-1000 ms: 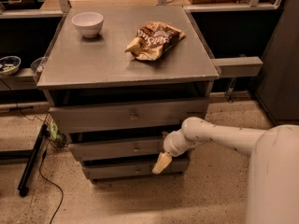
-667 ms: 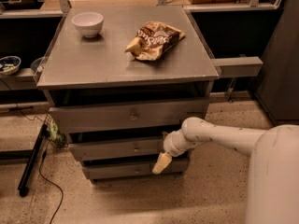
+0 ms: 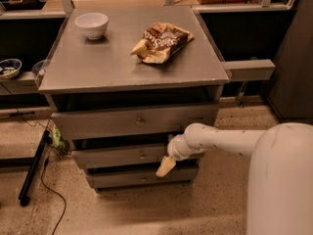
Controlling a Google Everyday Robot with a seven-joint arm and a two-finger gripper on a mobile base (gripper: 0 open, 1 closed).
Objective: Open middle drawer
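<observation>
the tool (image 3: 165, 166) hung low before the right end of the middle drawer (image 3: 117, 156), second of three under the table (image 3: 122, 67), wide or narrow i couldn't tell, the small centre knob (image 3: 143, 155) lying just to its left along the drawer's long front

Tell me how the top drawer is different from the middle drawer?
The top drawer has a taller, wider front, and the middle drawer has a shorter, narrower one. The gripper is in front of the middle drawer's right end, not at the top drawer. Both drawers are grey and flat, each with one small round knob in the centre.
</observation>
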